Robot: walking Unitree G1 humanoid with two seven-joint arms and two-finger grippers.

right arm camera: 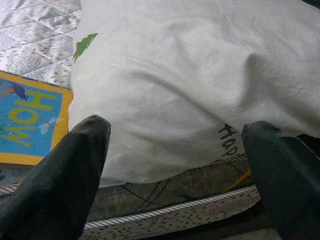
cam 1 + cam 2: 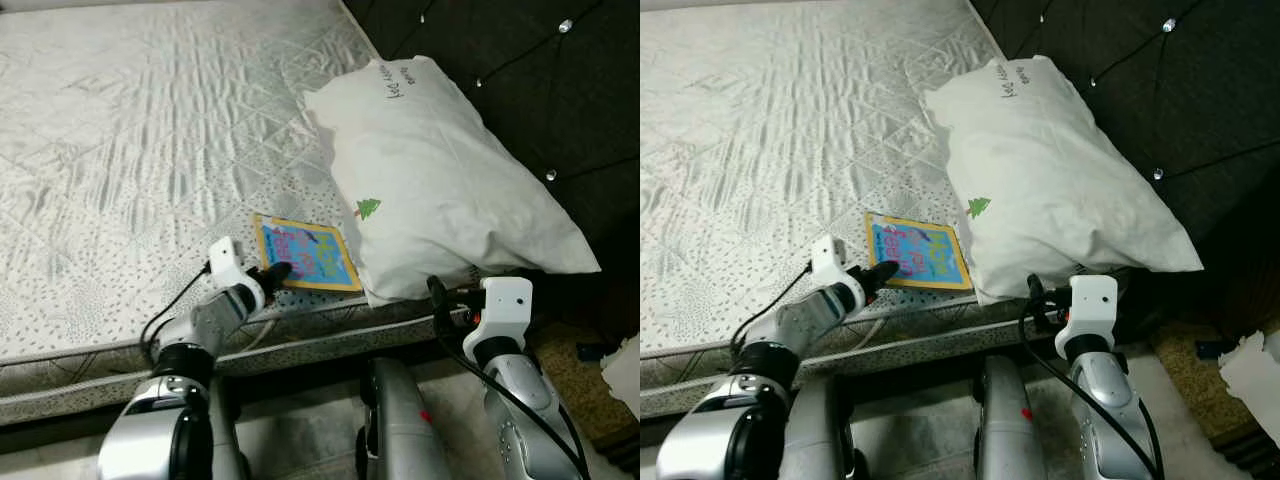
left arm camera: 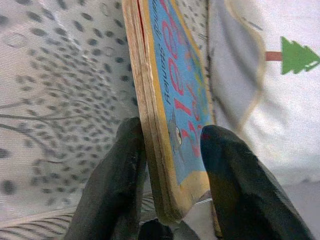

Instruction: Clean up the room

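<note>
Two grippers: both are at the near edge of the bed (image 2: pixel 120 150), the left one at work, the right one waiting.
Book: a thin board book (image 2: pixel 305 254) with a blue cover and yellow border lies tilted on the mattress, close to the near edge, just beside the pillow.
Left gripper (image 3: pixel 172 172): it reaches to the near edge of the book; one of its fingers (image 3: pixel 112 187) is under the book and the other on the cover, so they pinch the book's lower corner.
Right gripper (image 1: pixel 175 170): it hovers in front of the pillow at the near edge of the bed; its fingers (image 1: pixel 60 180) are spread wide and hold nothing.
Pillow (image 2: pixel 440 170): white, with a small green tree print, it lies on the right part of the bed, against the dark headboard (image 2: pixel 560 90).
</note>
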